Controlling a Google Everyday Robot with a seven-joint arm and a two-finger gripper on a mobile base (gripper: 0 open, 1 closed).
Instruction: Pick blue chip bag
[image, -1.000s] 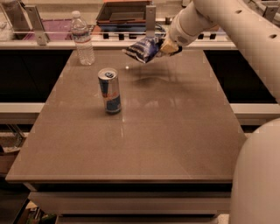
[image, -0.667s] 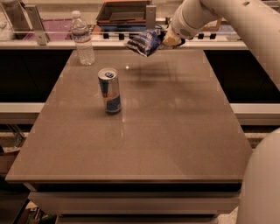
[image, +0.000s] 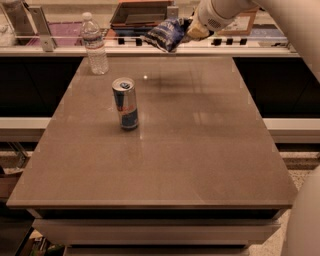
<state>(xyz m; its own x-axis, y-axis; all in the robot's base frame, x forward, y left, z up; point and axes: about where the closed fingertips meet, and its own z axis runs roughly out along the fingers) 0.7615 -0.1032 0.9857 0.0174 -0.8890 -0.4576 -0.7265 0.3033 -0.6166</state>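
The blue chip bag is a crumpled shiny dark-blue foil bag with white markings. It hangs in the air above the far edge of the brown table, at the top middle of the camera view. My gripper is shut on the bag's right end and holds it well above the tabletop. My white arm runs from the gripper up and to the right, out of the picture.
A blue-and-silver drink can stands upright left of the table's middle. A clear water bottle stands at the far left corner. A counter with a dark tray runs behind the table.
My gripper has lifted the chip bag higher and a little farther back from the table. The can and the bottle have not moved.
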